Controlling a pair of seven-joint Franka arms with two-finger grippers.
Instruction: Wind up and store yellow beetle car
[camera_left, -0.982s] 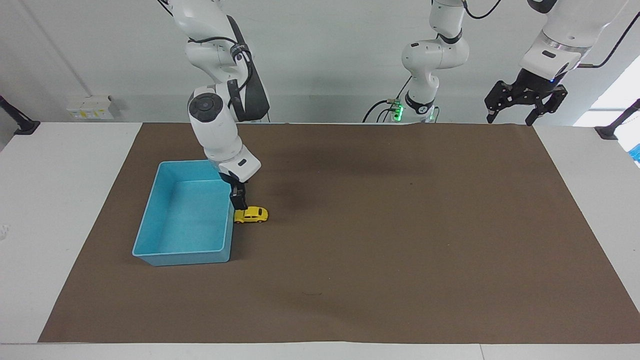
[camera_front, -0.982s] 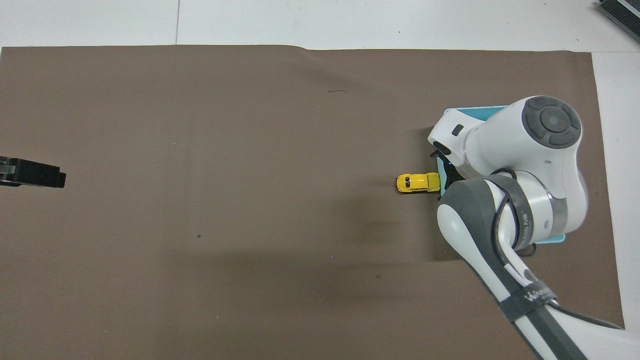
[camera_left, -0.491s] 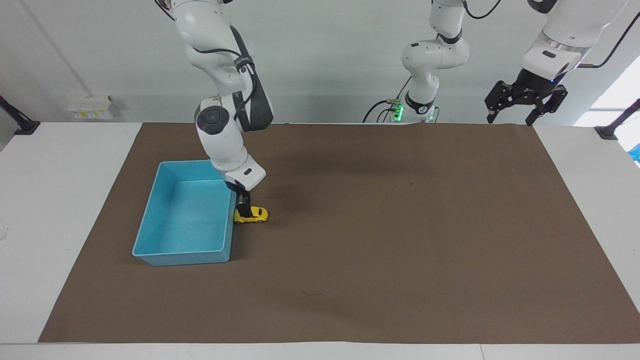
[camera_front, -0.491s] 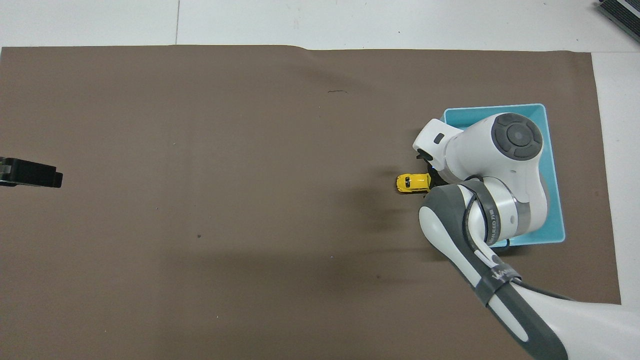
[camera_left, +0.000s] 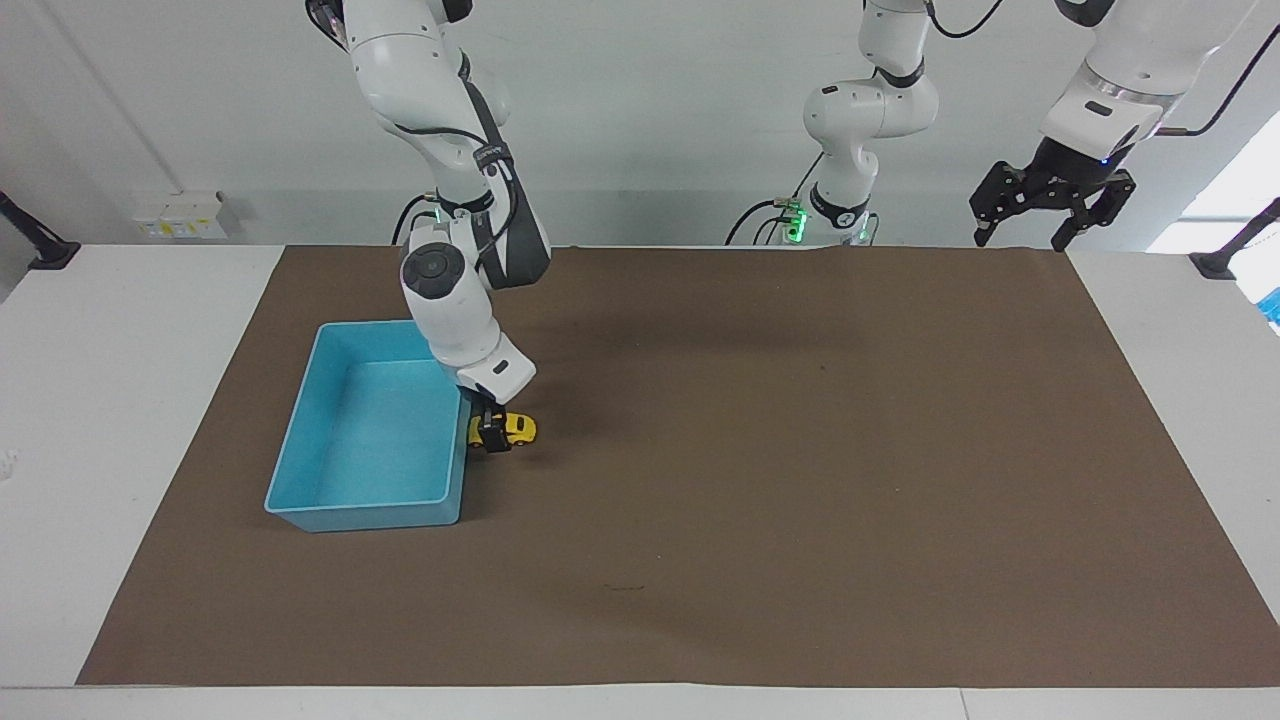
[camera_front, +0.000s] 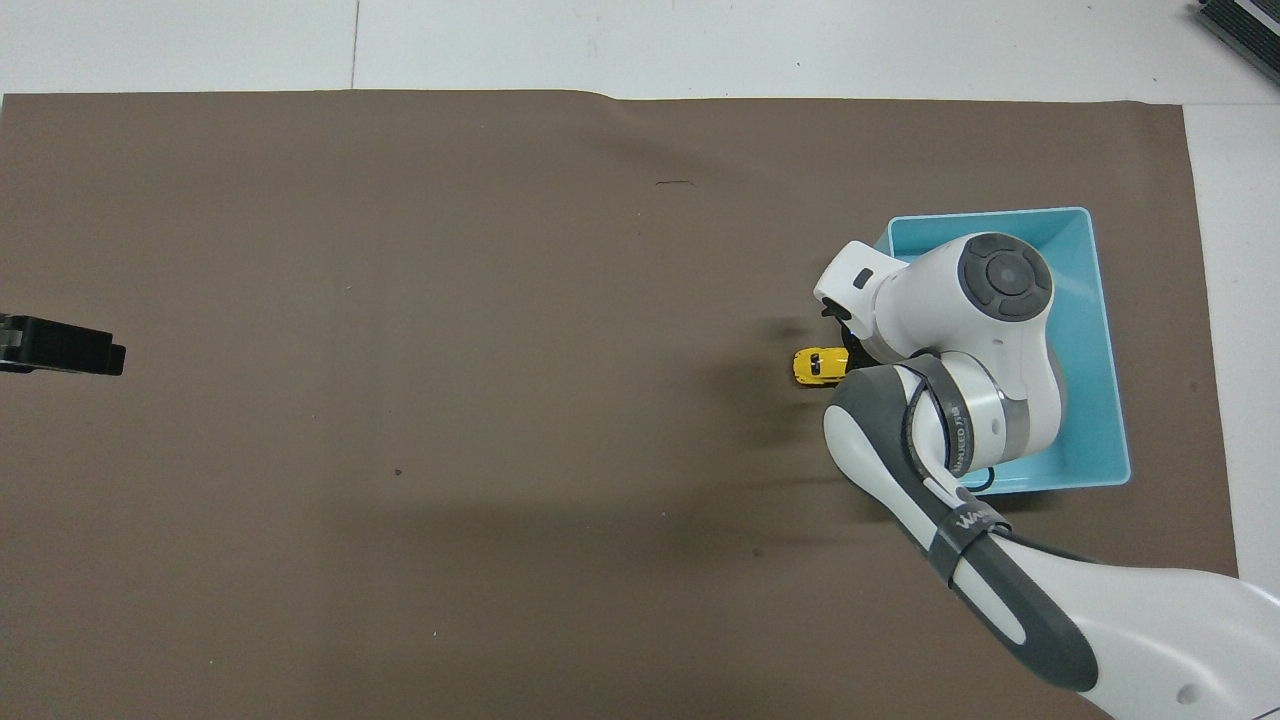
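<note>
**Reaching for the car beside the bin**

Spanning the table: brown mat (camera_left: 800, 480). Standing toward the right arm's end: light-blue bin (camera_left: 372, 430), nothing in it. Waiting raised over the mat's corner at the other end: left gripper (camera_left: 1050, 205), fingers spread. Lowered astride the yellow beetle car (camera_left: 515, 428): right gripper (camera_left: 490, 435), unclenched, grasping nothing yet. Parked just beside the bin wall, long axis crosswise to that wall, nose apparently away from it. Step judged: grasp; next, closing on the body, then lifting it into the bin.

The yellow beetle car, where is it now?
The yellow beetle car stands on the brown mat beside the light-blue bin, at the right arm's end, under the right tool.
</note>
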